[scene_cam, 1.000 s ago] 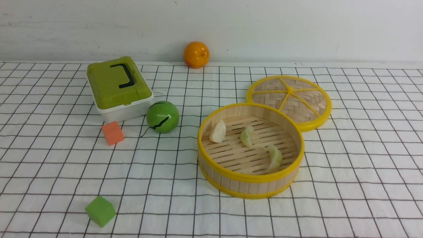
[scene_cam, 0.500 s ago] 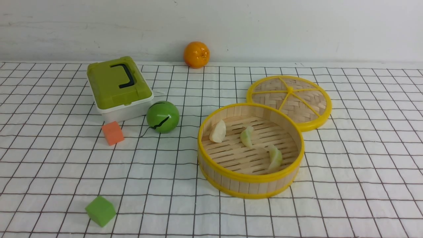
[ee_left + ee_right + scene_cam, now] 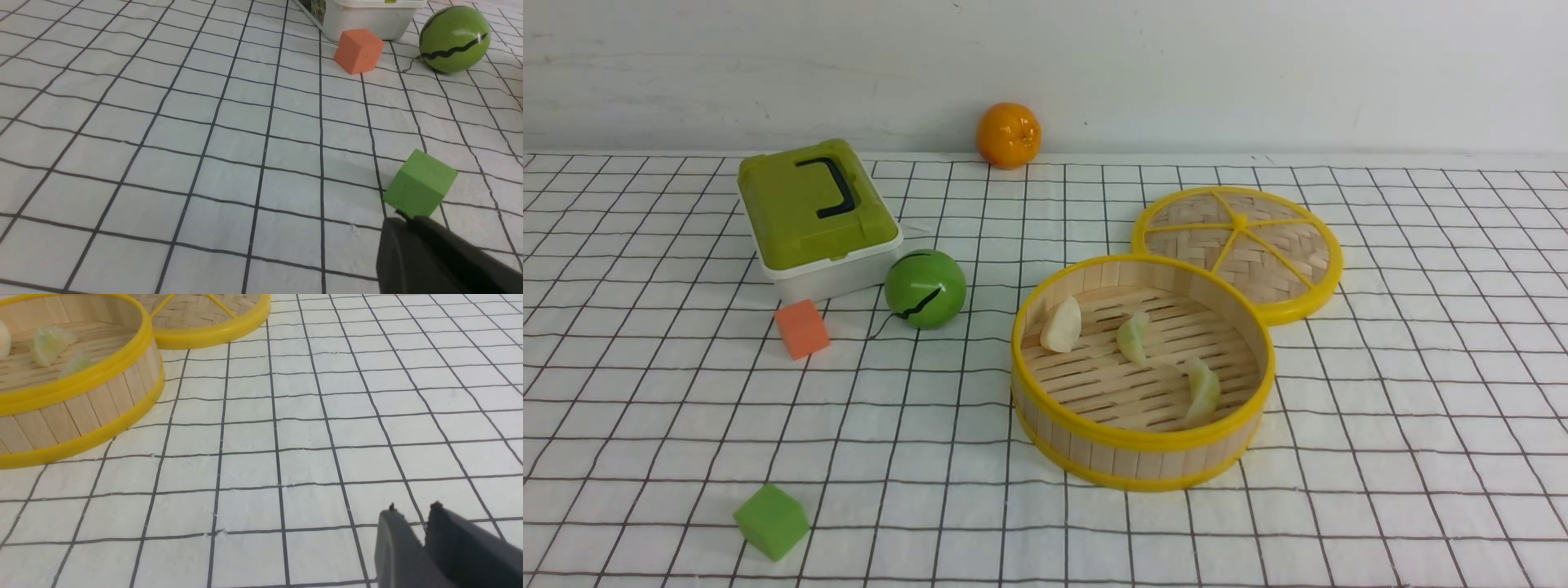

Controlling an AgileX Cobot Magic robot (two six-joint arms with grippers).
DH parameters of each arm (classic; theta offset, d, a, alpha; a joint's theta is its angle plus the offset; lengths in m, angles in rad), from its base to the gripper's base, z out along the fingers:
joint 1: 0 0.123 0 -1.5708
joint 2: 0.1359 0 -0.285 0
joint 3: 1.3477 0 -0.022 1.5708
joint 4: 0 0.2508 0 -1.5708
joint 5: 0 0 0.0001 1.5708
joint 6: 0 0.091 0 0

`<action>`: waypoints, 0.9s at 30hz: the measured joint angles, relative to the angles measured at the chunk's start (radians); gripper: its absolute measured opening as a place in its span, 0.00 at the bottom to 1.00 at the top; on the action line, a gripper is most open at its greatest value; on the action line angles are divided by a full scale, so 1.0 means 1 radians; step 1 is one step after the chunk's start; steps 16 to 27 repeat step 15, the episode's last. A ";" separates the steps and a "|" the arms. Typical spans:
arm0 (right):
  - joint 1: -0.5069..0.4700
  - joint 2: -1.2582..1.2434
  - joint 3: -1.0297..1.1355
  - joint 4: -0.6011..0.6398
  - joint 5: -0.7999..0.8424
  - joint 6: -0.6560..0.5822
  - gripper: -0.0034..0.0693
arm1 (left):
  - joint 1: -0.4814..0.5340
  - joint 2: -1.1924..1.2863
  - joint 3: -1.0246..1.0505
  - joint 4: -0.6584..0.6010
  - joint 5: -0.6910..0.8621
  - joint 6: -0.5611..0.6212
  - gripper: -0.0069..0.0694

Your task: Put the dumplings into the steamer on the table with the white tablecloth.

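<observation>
dumplings (image 3: 1133, 336): all three lie inside steamer (image 3: 1141, 453)
left gripper (image 3: 402, 222): together, empty
right gripper (image 3: 412, 518): slightly apart, empty
advice: retreat without touching the basket

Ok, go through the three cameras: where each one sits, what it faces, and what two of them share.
Front: between the arms, facing the steamer, three dumplings inside; no arm shows.
Left wrist: low over the tablecloth, facing the green cube; left gripper fingers together.
Right wrist: low, beside the steamer; right gripper fingers slightly apart, empty.
Shared: front and left wrist both show the green cube.
</observation>
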 joint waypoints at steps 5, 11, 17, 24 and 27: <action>0.000 0.000 0.000 0.000 0.000 0.000 0.22 | 0.000 0.000 0.000 0.000 0.000 0.000 0.10; 0.000 0.000 0.000 0.000 0.000 0.000 0.23 | 0.000 0.000 0.000 0.000 0.000 0.000 0.11; 0.000 0.000 0.000 0.000 0.000 0.000 0.24 | 0.000 0.000 0.000 0.000 0.000 0.000 0.12; 0.000 0.000 0.000 0.000 0.000 0.000 0.24 | 0.000 0.000 0.000 0.000 0.000 0.000 0.12; 0.000 0.000 0.000 0.000 0.000 0.000 0.24 | 0.000 0.000 0.000 0.000 0.000 0.000 0.12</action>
